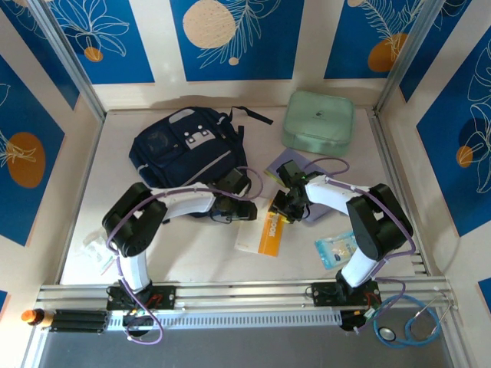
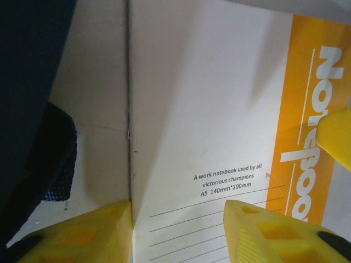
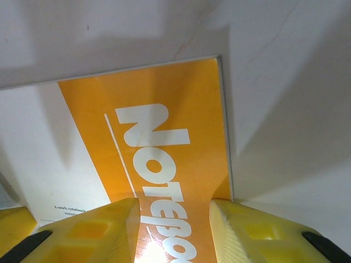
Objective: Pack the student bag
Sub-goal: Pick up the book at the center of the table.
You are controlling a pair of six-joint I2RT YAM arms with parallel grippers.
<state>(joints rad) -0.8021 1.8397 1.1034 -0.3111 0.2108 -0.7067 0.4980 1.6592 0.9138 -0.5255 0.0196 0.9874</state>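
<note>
Top view, student bag (image 1: 188, 149): it lies at the back left of the table (image 1: 192, 257), its strap reaching almost to the green case (image 1: 318, 121).
Top view, notebook (image 1: 261, 230): it lies flat near the middle, in front of the bag.
Top view, grippers: the left gripper (image 1: 244, 208) and right gripper (image 1: 281, 205) are close together at the notebook's far end.
Left wrist, fingers (image 2: 88, 235): part open, one by the notebook's left edge, holding nothing.
Left wrist, bag: dark blue cloth on the left, near the notebook.
Right wrist, fingers (image 3: 93, 230): open over the orange strip, holding nothing.
</note>
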